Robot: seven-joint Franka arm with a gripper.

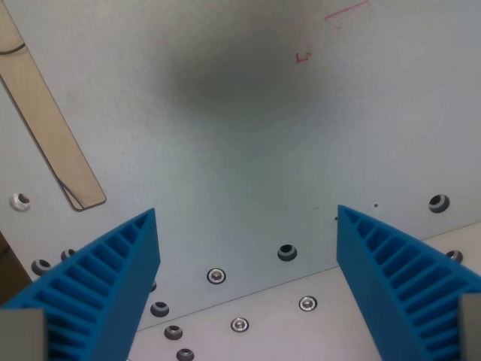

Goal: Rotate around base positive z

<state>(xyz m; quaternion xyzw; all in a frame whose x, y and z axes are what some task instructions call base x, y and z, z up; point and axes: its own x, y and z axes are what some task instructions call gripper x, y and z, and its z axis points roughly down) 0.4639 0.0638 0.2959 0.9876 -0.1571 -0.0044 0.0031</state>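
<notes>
Two blue ribbed fingers (113,278) of the tool (248,233) stand spread wide, released, gripping nothing, above the grey worktop (248,135); tan tape strip (49,128) lies at the wrist view's left.

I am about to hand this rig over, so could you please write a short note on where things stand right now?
Hand: open, blue fingers spread wide, nothing between them.
Below it: a pale metal plate with bolt holes and screws along its near edge, and faint red marks at the top. A tan strip lies at the wrist view's left.
Job: a pure rotation about the base z axis; no object to grasp.
Done or left: one picture cannot show how far the turn has gone.
</notes>
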